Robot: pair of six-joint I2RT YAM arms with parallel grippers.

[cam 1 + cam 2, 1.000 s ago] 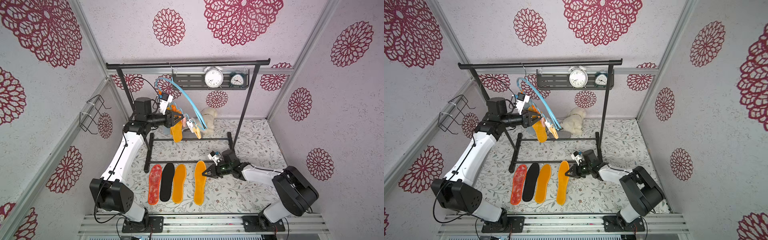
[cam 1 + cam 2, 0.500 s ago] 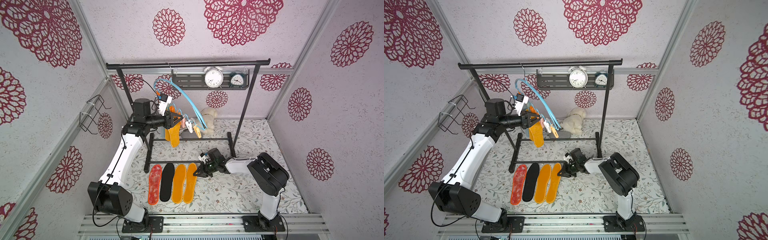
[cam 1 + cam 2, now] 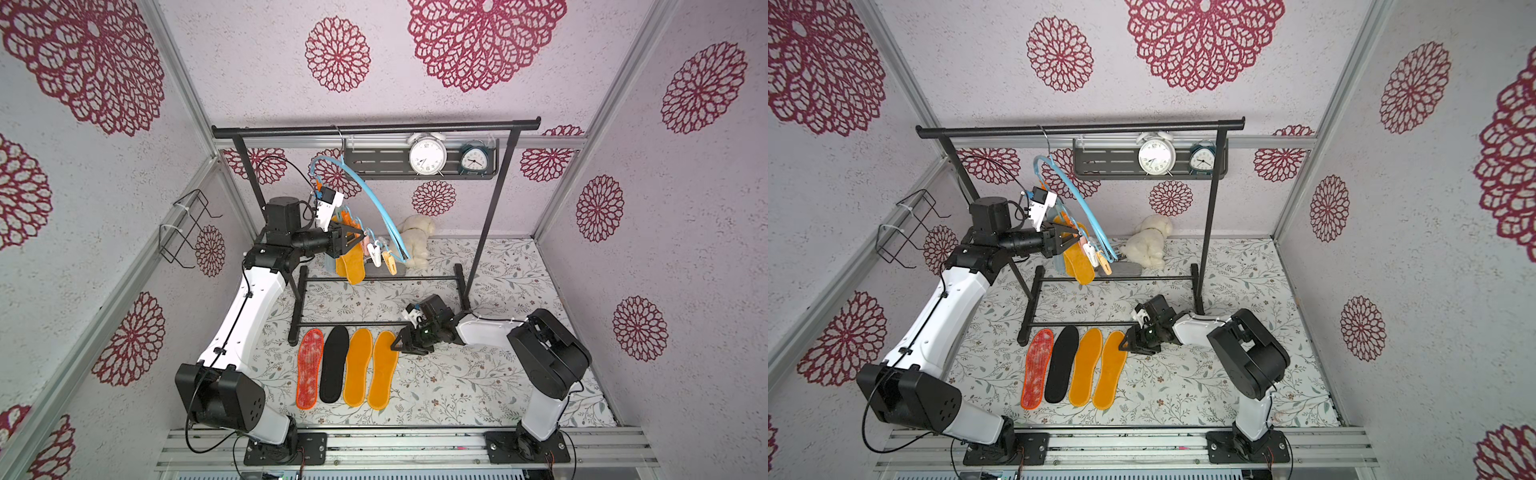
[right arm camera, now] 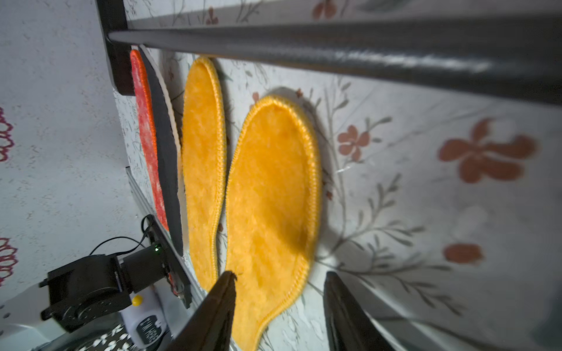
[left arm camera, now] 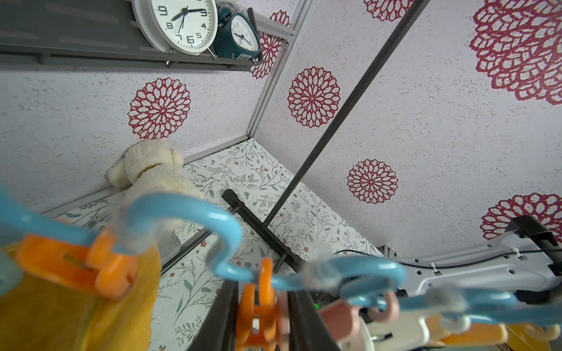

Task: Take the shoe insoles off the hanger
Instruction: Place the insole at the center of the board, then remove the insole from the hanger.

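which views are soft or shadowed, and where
Left wrist view: the hanger and orange peg near the lens are out of focus, the clocks sharp. Right wrist view: the rack bar is blurred with a glare streak, a shadow falls on the nearest orange insole. Both top views: sharp, evenly lit.

Arms (image 3: 257,299): white shells, black joints | cables (image 4: 115,239): black (looped) | fingers (image 4: 213,313): black, tapered
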